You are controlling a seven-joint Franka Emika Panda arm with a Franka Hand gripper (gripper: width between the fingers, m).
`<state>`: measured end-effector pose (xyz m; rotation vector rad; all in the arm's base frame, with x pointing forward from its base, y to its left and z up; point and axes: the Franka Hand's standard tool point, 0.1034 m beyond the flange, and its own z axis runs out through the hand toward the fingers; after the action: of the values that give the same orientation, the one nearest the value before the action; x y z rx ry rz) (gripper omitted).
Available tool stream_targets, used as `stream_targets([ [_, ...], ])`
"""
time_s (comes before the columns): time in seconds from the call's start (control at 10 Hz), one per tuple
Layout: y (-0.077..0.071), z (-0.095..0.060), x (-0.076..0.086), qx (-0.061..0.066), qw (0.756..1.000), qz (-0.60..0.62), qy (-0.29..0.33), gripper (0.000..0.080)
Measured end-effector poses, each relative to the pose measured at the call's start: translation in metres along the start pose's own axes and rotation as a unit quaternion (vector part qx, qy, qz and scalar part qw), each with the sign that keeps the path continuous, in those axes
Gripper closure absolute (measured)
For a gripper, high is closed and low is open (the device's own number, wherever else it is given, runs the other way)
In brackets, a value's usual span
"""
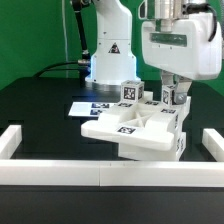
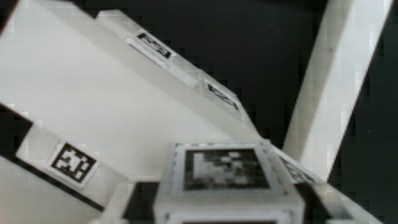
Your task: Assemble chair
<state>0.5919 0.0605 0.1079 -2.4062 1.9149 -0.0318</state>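
Left of centre on the black table (image 1: pixel 40 100), marker board (image 1: pixel 95 106) lying flat, then chair (image 1: pixel 135 128) at lower centre, and at upper right gripper (image 1: pixel 172 93) lowered onto chair's tagged upright parts, fingers partly open.

The claw (image 1: pixel 172 97) is mostly lost behind the wrist housing and the chair (image 1: pixel 135 125) parts, but it grips one of these parts. The marker board (image 1: pixel 92 106) is partly covered by the chair. In the wrist view the chair (image 2: pixel 125 110) runs off every edge but the right, and its nearest tag (image 2: pixel 226 167) is blurred.
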Motion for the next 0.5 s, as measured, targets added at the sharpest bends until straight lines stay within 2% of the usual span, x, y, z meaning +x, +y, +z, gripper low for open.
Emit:
stream_targets([
  [0.1,0.0001,0.0000,-0.0001,0.000,1.000,-0.016,0.000,0.0335],
  [0.2,0.0002,0.0000,-0.0004,-0.001,1.000,-0.016,-0.001,0.0214],
  [0.3,0.0001,-0.0001,-0.0004,-0.001,1.000,-0.023,-0.001,0.0167],
  [0.5,-0.0004,-0.0005,-0.0004,-0.001,0.992,-0.123,0.000,0.0153],
])
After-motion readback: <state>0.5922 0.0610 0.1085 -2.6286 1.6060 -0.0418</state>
